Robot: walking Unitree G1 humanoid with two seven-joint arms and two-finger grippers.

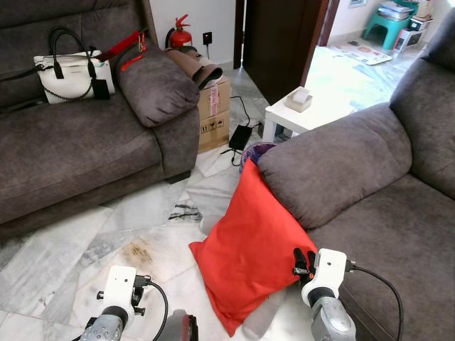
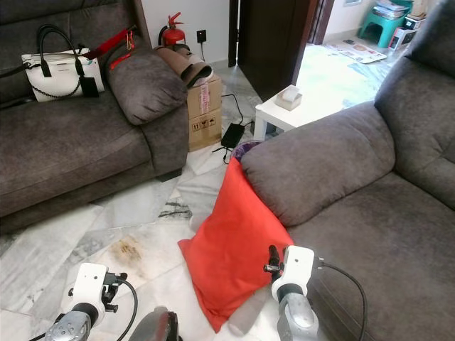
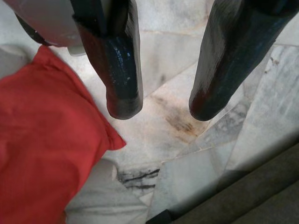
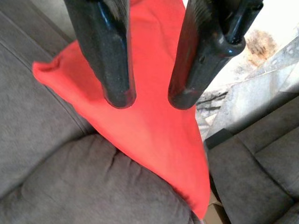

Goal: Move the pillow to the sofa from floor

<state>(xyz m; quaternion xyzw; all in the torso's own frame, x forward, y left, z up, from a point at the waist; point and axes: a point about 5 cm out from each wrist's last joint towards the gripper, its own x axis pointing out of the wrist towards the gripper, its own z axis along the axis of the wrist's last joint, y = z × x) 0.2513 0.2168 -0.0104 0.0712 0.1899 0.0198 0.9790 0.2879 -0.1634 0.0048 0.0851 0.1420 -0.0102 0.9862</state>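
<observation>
Your parted, empty right gripper (image 4: 149,100) is nearer: the pillow (image 1: 249,245) lies at its 9 o'clock, long axis 1-to-7.

Marble floor (image 1: 85,241) (stained), white side table (image 1: 288,117), dark door (image 1: 274,39), cardboard box (image 1: 213,114)
</observation>
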